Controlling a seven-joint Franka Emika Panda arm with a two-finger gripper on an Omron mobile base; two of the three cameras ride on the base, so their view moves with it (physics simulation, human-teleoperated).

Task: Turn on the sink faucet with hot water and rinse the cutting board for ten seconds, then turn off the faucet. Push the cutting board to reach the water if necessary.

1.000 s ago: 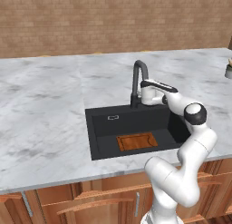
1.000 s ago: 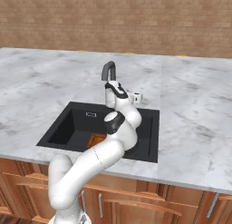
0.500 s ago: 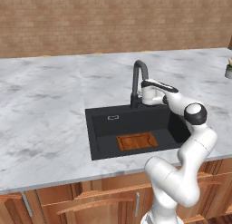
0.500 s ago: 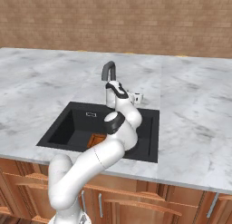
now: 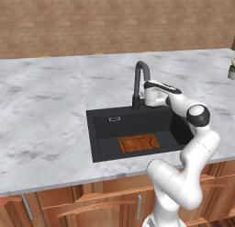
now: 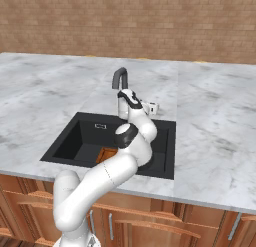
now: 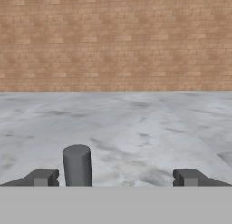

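The black gooseneck sink faucet (image 5: 140,82) stands behind the black sink (image 5: 133,122). My gripper (image 5: 145,97) hovers at the faucet's base, just right of the stem. In the hand view the gripper (image 7: 115,178) is open, its fingertips (image 7: 43,177) far apart. A dark upright cylinder of the faucet (image 7: 77,166) stands between them, close to the left tip and not touching it. The orange-brown cutting board (image 5: 138,143) lies flat on the basin floor near the front wall. My arm partly hides the cutting board (image 6: 106,154) in the right base view. The water is out of view.
Grey-white marble counter (image 5: 46,106) surrounds the basin, with a brick wall (image 5: 114,19) behind it. A small container (image 5: 231,70) stands at the counter's far right edge. Wooden cabinet fronts (image 5: 92,203) run below.
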